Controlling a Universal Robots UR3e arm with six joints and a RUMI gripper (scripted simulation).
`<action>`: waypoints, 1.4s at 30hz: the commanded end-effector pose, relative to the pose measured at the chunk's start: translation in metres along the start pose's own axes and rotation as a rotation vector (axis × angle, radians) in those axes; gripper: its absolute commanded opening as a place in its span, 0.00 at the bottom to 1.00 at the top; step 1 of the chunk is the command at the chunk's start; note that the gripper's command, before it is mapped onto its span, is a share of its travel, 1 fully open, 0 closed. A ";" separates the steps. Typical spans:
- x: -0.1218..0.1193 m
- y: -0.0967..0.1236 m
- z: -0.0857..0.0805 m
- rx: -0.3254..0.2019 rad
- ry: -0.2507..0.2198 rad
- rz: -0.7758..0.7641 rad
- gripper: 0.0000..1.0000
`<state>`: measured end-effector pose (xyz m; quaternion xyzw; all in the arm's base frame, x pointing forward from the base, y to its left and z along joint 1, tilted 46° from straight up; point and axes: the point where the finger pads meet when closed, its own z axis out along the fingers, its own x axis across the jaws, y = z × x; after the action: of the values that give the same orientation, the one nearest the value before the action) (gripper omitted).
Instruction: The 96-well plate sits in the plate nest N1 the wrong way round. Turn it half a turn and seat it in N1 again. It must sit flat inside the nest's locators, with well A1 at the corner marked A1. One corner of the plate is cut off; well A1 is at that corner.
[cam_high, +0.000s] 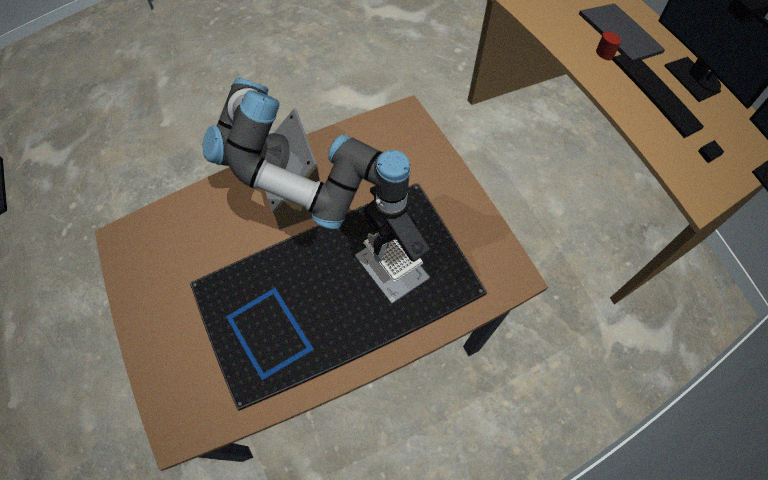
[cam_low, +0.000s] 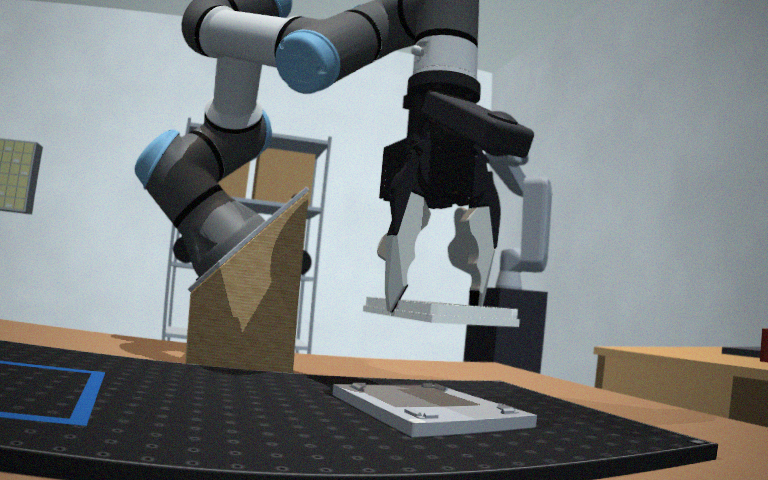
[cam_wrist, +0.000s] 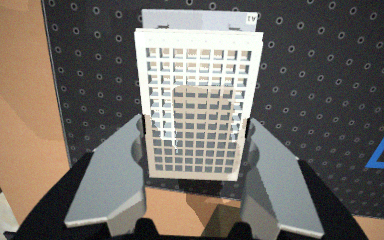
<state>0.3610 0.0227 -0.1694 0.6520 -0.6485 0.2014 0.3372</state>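
Observation:
My gripper (cam_high: 396, 256) (cam_low: 434, 305) (cam_wrist: 195, 117) is shut on the white 96-well plate (cam_high: 397, 263) (cam_low: 475, 314) (cam_wrist: 200, 39), one finger on each long side. The plate hangs about level, well above the plate nest N1 (cam_high: 410, 289) (cam_low: 475, 426) (cam_wrist: 200, 19), with a wide air gap in the exterior view. In the wrist view the plate's edges run about parallel to the nest's, and the plate hides most of it. The A1 mark (cam_wrist: 251, 18) shows upside down at the nest's upper right corner there. I cannot make out the plate's cut corner.
The nest lies on a black perforated board (cam_high: 339, 328) (cam_low: 226, 433) (cam_wrist: 310, 75). Small locators stand near its corners. A blue rectangle outline (cam_high: 287, 362) (cam_low: 87, 396) is marked at the board's other end. The arm's wooden wedge base (cam_low: 243, 345) stands behind the board.

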 end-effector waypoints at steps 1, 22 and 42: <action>0.000 -0.001 0.001 0.003 -0.001 0.001 0.00; 0.000 -0.001 0.032 0.003 -0.001 0.001 0.00; 0.000 -0.001 0.061 0.003 -0.001 0.001 0.00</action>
<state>0.3510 -0.0171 -0.2087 0.6519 -0.6485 0.2012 0.3376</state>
